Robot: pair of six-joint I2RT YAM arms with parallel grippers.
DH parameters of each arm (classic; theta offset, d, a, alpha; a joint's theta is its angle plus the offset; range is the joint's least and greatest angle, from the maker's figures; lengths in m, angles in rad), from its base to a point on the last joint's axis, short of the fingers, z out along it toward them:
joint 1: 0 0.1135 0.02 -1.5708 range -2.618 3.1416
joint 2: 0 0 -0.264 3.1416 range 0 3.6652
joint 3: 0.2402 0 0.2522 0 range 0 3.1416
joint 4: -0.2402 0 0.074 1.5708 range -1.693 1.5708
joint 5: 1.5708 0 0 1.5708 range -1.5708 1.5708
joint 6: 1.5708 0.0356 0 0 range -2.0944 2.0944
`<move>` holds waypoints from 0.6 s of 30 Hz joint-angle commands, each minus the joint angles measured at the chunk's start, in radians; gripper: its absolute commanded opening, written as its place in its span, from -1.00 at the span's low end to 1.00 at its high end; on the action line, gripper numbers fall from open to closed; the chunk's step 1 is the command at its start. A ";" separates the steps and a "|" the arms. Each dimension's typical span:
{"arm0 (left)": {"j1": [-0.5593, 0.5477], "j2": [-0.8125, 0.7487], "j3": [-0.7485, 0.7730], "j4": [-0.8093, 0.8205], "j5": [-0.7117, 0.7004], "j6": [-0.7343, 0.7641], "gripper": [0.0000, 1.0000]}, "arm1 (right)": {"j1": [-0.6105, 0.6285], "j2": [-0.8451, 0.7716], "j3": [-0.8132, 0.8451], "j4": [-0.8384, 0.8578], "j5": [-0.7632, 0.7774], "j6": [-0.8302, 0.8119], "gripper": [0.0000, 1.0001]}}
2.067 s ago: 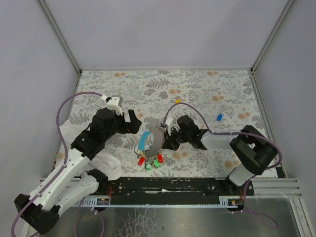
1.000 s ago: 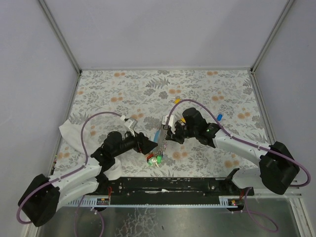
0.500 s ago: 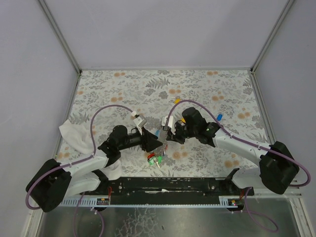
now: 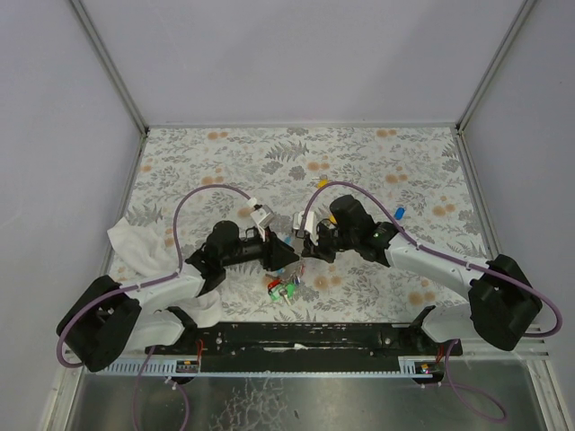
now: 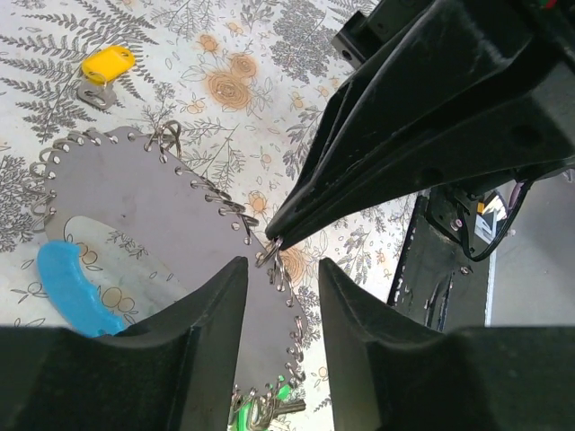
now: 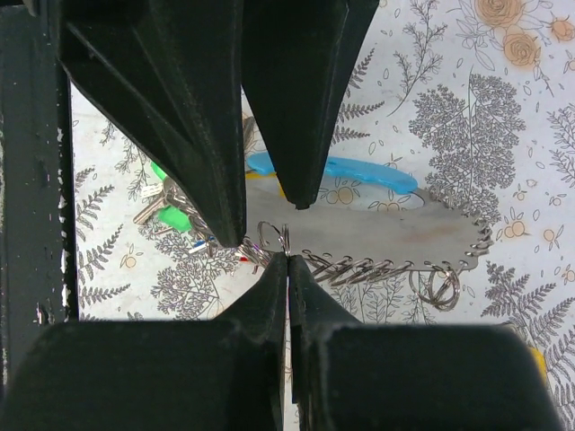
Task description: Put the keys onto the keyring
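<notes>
Pinching the keyring (image 6: 382,226) at its looped edge, right fingers (image 6: 260,301) clenched; left fingers (image 5: 193,337) released, just beside.

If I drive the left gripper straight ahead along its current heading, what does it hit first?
Most likely the keyring on the grey strap's edge: it sits between the left gripper's open fingers, pinched by the right gripper's shut tips. Depth is unclear, so those tips might touch first.

Keyring (image 5: 180,224) between left gripper (image 4: 288,259) and right gripper (image 4: 300,249) — keys (image 4: 283,289) just before it.
</notes>
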 commanded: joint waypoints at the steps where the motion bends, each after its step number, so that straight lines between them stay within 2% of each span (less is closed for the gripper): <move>1: -0.007 0.020 0.026 0.069 0.047 0.017 -0.32 | -0.003 0.003 0.055 0.049 -0.036 0.005 -1.00; 3: -0.007 0.029 0.027 0.063 0.052 0.017 -0.38 | -0.002 0.001 0.054 0.050 -0.033 0.005 -1.00; 16: -0.020 0.068 0.047 0.020 0.040 0.037 -0.38 | -0.002 -0.008 0.054 0.059 -0.036 0.029 -1.00; 18: -0.023 0.071 0.048 0.016 0.039 0.043 -0.54 | -0.002 -0.009 0.052 0.062 -0.036 0.033 -1.00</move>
